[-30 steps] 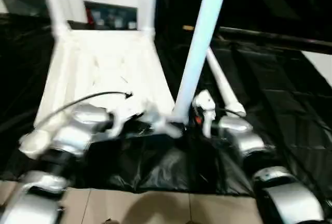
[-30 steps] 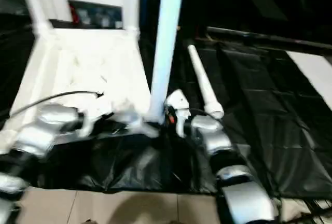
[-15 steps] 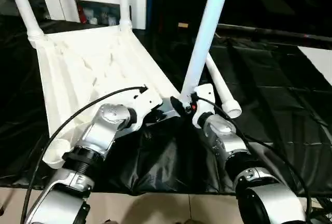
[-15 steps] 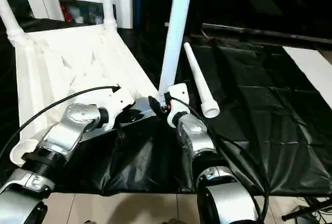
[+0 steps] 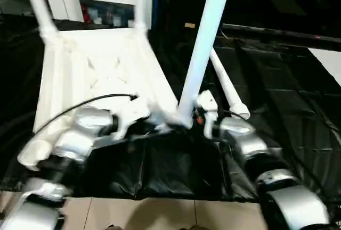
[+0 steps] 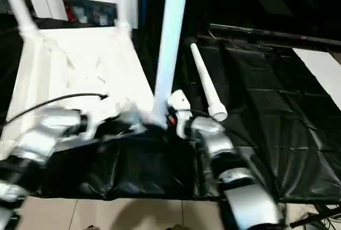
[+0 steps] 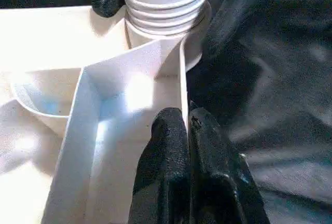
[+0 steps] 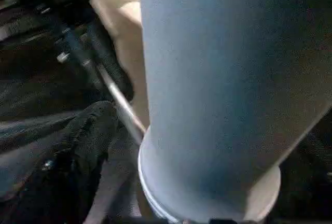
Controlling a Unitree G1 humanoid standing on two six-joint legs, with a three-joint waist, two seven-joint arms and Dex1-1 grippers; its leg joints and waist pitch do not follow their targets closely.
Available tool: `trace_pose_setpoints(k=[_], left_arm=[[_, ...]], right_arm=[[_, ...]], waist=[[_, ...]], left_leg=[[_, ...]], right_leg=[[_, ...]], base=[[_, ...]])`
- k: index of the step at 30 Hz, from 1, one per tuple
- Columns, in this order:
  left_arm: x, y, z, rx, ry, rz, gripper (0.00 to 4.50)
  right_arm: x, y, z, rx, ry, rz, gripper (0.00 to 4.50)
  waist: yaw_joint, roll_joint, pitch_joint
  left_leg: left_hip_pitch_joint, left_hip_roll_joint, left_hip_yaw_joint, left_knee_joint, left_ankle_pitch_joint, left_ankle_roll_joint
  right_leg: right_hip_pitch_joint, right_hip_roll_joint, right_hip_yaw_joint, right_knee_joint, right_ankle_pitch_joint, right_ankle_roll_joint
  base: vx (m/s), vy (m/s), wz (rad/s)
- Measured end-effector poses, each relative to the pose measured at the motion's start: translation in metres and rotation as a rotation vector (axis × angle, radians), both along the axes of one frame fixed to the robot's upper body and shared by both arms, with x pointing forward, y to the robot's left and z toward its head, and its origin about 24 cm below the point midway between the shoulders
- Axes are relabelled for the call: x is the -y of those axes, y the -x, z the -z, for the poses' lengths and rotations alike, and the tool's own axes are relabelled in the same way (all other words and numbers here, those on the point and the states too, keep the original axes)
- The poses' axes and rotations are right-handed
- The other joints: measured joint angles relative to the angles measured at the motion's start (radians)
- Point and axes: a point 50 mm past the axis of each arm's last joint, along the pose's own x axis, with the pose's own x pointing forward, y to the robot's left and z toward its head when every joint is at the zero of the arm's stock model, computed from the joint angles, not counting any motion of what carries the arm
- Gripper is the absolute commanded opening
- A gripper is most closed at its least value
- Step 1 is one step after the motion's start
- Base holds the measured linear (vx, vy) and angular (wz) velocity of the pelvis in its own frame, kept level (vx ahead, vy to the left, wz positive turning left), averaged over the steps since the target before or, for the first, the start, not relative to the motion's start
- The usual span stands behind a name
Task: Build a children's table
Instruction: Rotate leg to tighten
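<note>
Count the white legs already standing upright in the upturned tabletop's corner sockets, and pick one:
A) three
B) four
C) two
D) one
A: two legs rise from the far corners of the tabletop, a third leg stands in the near corner, and a fourth leg lies on the black cover.

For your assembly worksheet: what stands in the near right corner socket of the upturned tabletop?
An upright white leg stands in the socket of the tabletop; its ribbed end shows there, but how deep it sits is hidden.
</note>
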Motion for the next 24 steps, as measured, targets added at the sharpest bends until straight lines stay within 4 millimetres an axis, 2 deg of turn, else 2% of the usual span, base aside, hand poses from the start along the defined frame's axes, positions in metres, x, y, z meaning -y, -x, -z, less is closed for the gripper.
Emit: trace_pose_setpoints(k=[2, 5, 7, 10, 13, 17, 21, 24], left_arm=[[-0.002, 0.001, 0.000, -0.007, -0.001, 0.014, 0.00], [-0.004, 0.002, 0.000, -0.021, -0.004, 0.033, 0.00], [-0.005, 0.003, 0.000, -0.027, -0.006, 0.044, 0.00], [-0.006, 0.004, 0.000, -0.030, -0.009, 0.058, 0.00], [-0.008, 0.004, 0.000, -0.039, -0.006, 0.064, 0.00], [-0.009, 0.004, 0.001, -0.047, -0.002, 0.064, 0.00], [-0.004, 0.002, 0.003, -0.029, -0.005, 0.036, 0.00], [0.005, -0.006, 0.006, 0.007, -0.007, -0.060, 0.00]], right_arm=[[0.000, 0.001, 0.000, -0.003, 0.005, -0.030, 3.86], [0.000, 0.002, -0.001, -0.007, 0.003, -0.049, 3.72], [0.000, 0.002, -0.001, -0.010, 0.001, -0.061, 3.39], [0.000, 0.002, -0.001, -0.012, 0.002, -0.070, 3.33], [-0.001, 0.003, -0.001, -0.019, -0.002, -0.083, 2.96], [-0.005, 0.005, 0.000, -0.033, -0.017, -0.082, 2.75], [-0.003, 0.006, 0.005, -0.052, -0.040, -0.011, 2.72], [-0.007, 0.000, 0.009, -0.049, -0.058, 0.184, 2.72]], waist=[[0.002, -0.001, 0.000], [0.006, -0.002, 0.000], [0.010, -0.002, 0.000], [0.014, -0.002, 0.000], [0.017, -0.002, 0.000], [0.018, -0.002, 0.000], [0.020, -0.001, 0.000], [0.014, -0.002, 0.000]], left_leg=[[0.000, 0.000, 0.000, 0.000, 0.000, 0.000], [0.000, 0.000, 0.000, 0.000, 0.000, 0.000], [0.000, 0.000, 0.000, 0.000, 0.000, 0.000], [0.000, 0.000, 0.000, 0.000, 0.000, 0.000], [0.001, 0.000, 0.000, 0.000, 0.000, 0.000], [0.001, 0.000, 0.000, 0.000, 0.000, 0.000], [0.005, 0.000, 0.000, 0.001, 0.000, 0.000], [0.009, 0.000, 0.000, 0.003, 0.000, 0.000]], right_leg=[[0.000, 0.000, 0.000, 0.000, 0.000, 0.000], [0.000, 0.000, 0.000, 0.000, 0.000, 0.000], [0.000, 0.000, 0.000, 0.000, 0.000, 0.000], [0.000, 0.000, 0.000, 0.000, 0.000, 0.000], [0.000, 0.000, 0.000, 0.000, 0.000, 0.000], [0.001, 0.000, 0.000, 0.001, 0.000, 0.000], [0.004, -0.001, 0.000, 0.002, 0.000, 0.000], [0.007, -0.001, 0.001, 0.002, 0.000, 0.000]], base=[[0.000, 0.000, 0.00], [0.000, 0.000, 0.00], [0.000, 0.000, 0.00], [0.000, 0.000, 0.00], [0.000, 0.000, 0.00], [0.000, 0.000, 0.00], [0.000, 0.000, 0.00], [0.000, 0.000, 0.00]])
